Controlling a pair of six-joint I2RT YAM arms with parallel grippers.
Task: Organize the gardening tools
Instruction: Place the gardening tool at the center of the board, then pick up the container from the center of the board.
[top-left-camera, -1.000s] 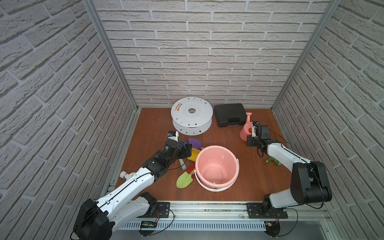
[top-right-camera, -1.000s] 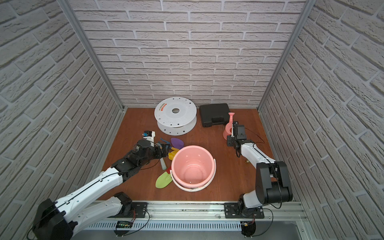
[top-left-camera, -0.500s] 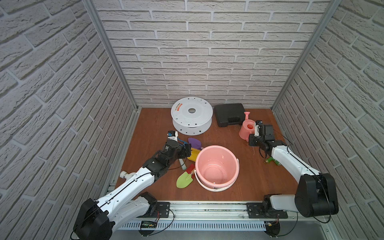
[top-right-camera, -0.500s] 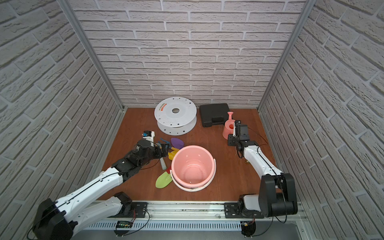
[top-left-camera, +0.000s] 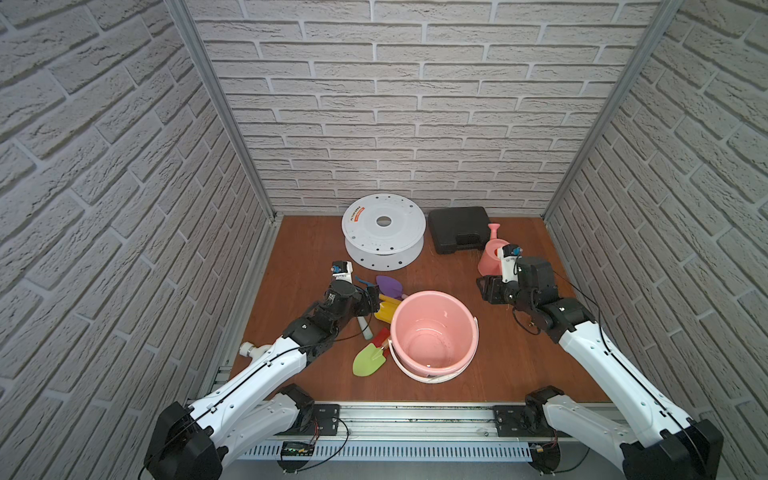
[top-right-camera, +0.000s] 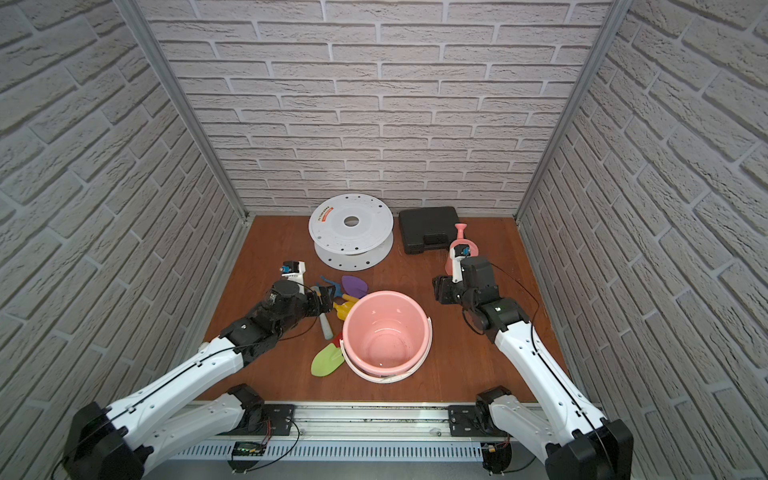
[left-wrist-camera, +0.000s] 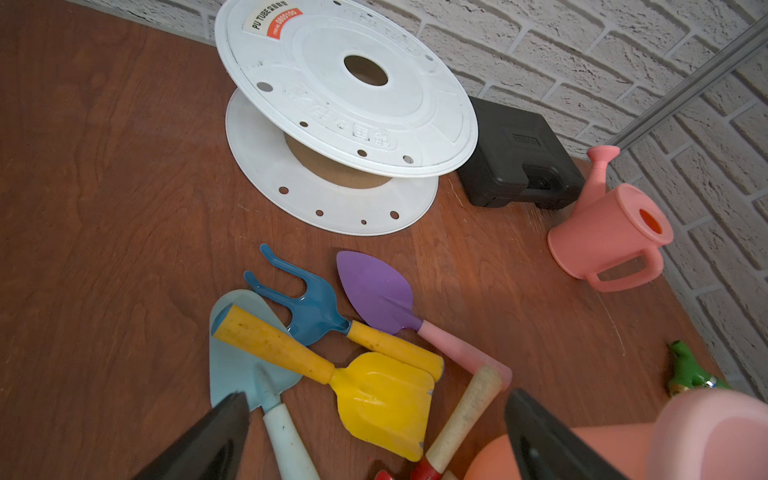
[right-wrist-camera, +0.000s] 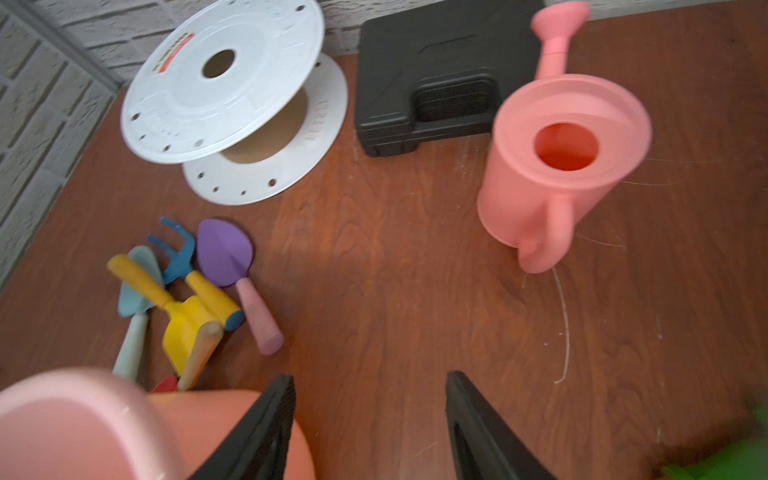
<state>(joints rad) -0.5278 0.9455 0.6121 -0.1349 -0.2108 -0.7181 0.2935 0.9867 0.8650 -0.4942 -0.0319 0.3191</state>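
Nearest, the green spade (top-left-camera: 368, 359) lies flat on the table (top-left-camera: 299, 249), its handle right beside the pink bucket (top-left-camera: 434, 293); just beyond, the left gripper (left-wrist-camera: 376, 397) hangs wide open over the yellow scoop (left-wrist-camera: 386, 415) — pale-blue trowel (left-wrist-camera: 237, 370), blue claw fork (left-wrist-camera: 307, 303) and purple trowel (left-wrist-camera: 374, 286) bunched alongside; the right gripper (right-wrist-camera: 370, 376), jaws apart and empty, hovers short of the upright pink watering can (right-wrist-camera: 557, 166) — black case (top-left-camera: 457, 228) behind.

white spool (top-left-camera: 374, 239), black case (top-left-camera: 457, 226), pink bucket (top-left-camera: 433, 294)
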